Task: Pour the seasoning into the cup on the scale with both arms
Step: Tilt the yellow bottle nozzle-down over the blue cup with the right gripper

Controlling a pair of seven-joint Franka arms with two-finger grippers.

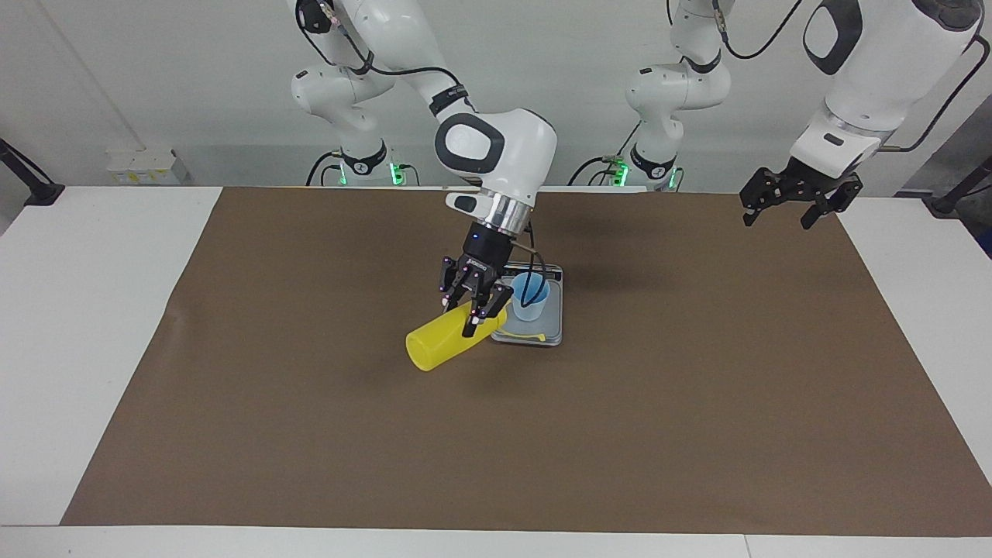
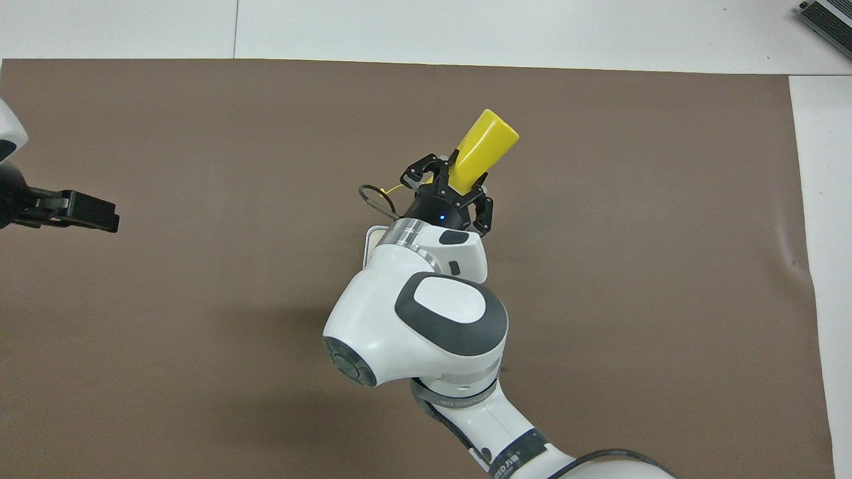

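Note:
The yellow seasoning bottle (image 1: 430, 346) is held tilted nearly on its side by my right gripper (image 1: 465, 319), which is shut on its upper body. Its nozzle points toward the light blue cup (image 1: 531, 300), beside the cup's rim. The cup stands upright on the grey scale (image 1: 552, 335). The bottle's tethered cap (image 1: 528, 335) hangs over the scale. In the overhead view the bottle (image 2: 489, 136) sticks out past the right gripper (image 2: 459, 174); the arm hides the cup and most of the scale (image 2: 371, 238). My left gripper (image 1: 789, 203) waits open and raised at its own end, also in the overhead view (image 2: 73, 211).
A brown mat (image 1: 697, 403) covers most of the white table (image 1: 93, 310). A black cable (image 1: 535, 287) from the right wrist loops close over the cup.

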